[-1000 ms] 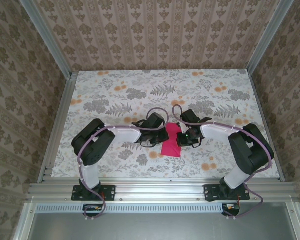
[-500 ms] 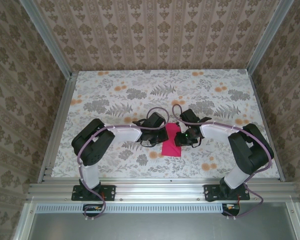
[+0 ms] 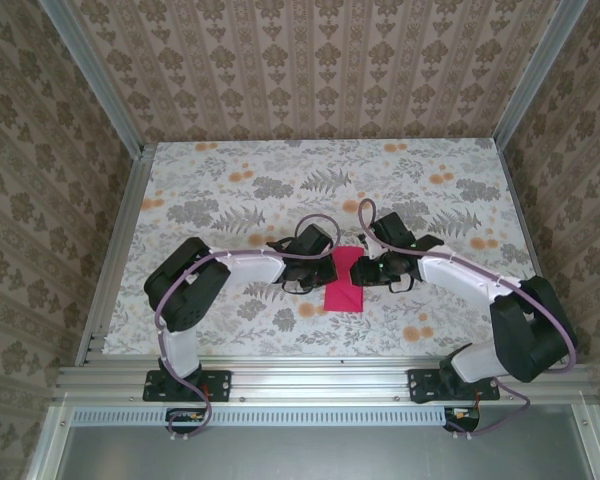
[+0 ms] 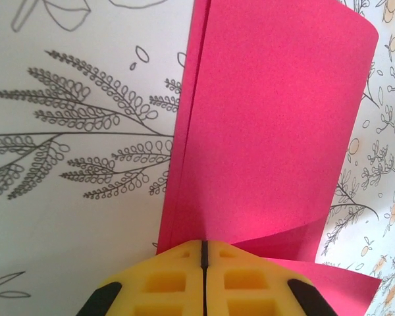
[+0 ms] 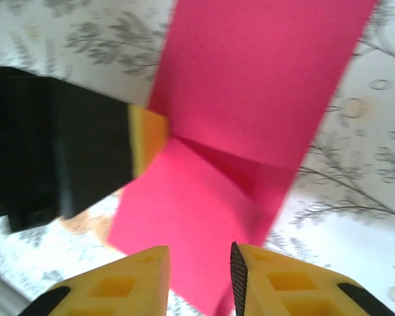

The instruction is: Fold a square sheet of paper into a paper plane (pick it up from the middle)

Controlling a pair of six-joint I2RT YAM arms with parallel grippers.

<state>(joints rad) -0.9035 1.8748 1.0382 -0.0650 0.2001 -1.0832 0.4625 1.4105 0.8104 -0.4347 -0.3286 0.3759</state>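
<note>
- The sheet is plain magenta on every face that shows, folded over into a long band.
- From above, the band lies on the floral table between the two grippers. Its long axis runs from near to far, and its far end is narrower and sits right between them.
- Left gripper: the yellow jaws are pressed together with no gap, closed on the sheet's near edge. The band runs straight ahead from the tips, leaning a little right. Two layers show along its left side, and its far right corner curls.
- Just right of the left tips, a flap bends off from the band and a lower layer pokes out beside it.
- Right gripper: the jaws stand partly apart with a narrow gap and grip nothing. A raised flap of the sheet reaches down into that gap, touching neither pad as far as can be told.
- Ahead and left of the right jaws, the left gripper's yellow tip meets the sheet's edge where a diagonal crease starts.
</note>
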